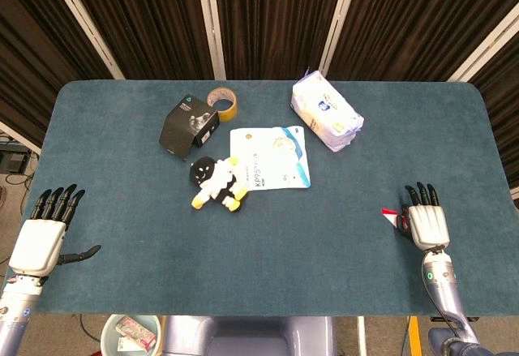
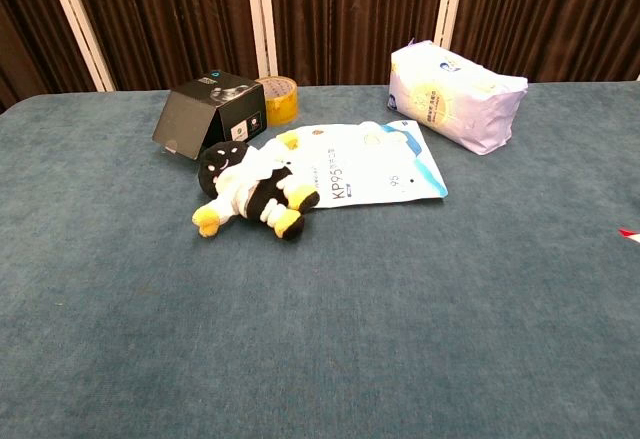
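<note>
Across a blue-carpeted table (image 1: 122,129) backed by dark curtains (image 1: 268,15), the right hand (image 1: 426,225) is low at four o'clock, fingers partly closed, just beside a small red item (image 1: 392,213); the left hand (image 1: 40,241) lies flat, empty, at eight o'clock.

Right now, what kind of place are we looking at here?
Probably a robot test or recording booth rather than a home. Dark curtains with pale frame bars close in a table covered in blue felt, and unrelated items sit on it: a plush toy, a mask packet and a tape roll.
</note>
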